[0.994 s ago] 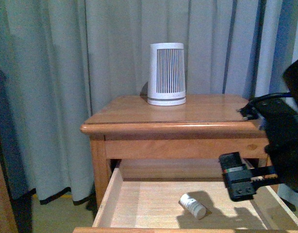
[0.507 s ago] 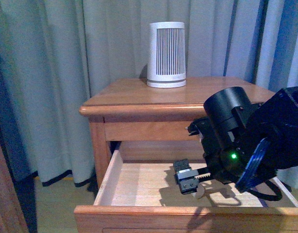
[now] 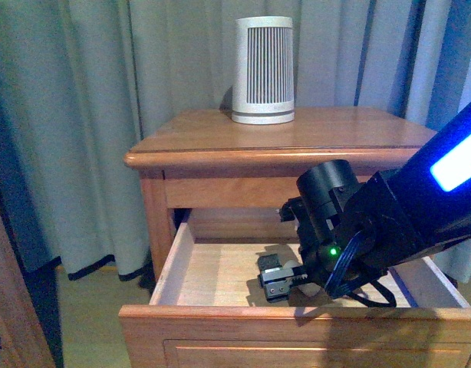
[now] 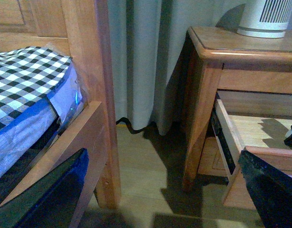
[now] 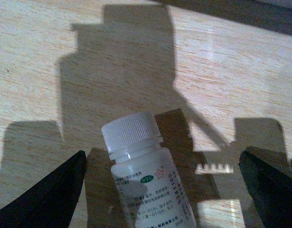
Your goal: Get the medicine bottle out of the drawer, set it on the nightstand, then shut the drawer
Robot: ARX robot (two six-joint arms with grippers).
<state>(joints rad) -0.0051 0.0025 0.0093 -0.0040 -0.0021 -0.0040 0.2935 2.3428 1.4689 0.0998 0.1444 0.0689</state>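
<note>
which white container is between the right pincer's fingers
The small capped medicine bottle lying in the open drawer, inside the right pincer's open gap. The tall ribbed appliance stands up on the nightstand, away from it.

The right arm [image 3: 389, 222] is black and chunky. Near its end is a round black part [image 3: 327, 184] shaped like a fat can. A tiny green light [image 3: 330, 251] glows below it. Higher up, the arm has a bright blue strip [image 3: 450, 165] with a pale shiny patch. A blue cable [image 3: 348, 259] curls beside the light, and a thin black cable [image 3: 377, 297] loops under the arm. The right gripper [image 3: 275, 282] is small, black and boxy with grey bits. Its fingers [image 5: 46, 194] are black wedges. The left gripper [image 4: 165, 190] has black fingers [image 4: 274, 190] too, and one shines a little blue.
</note>
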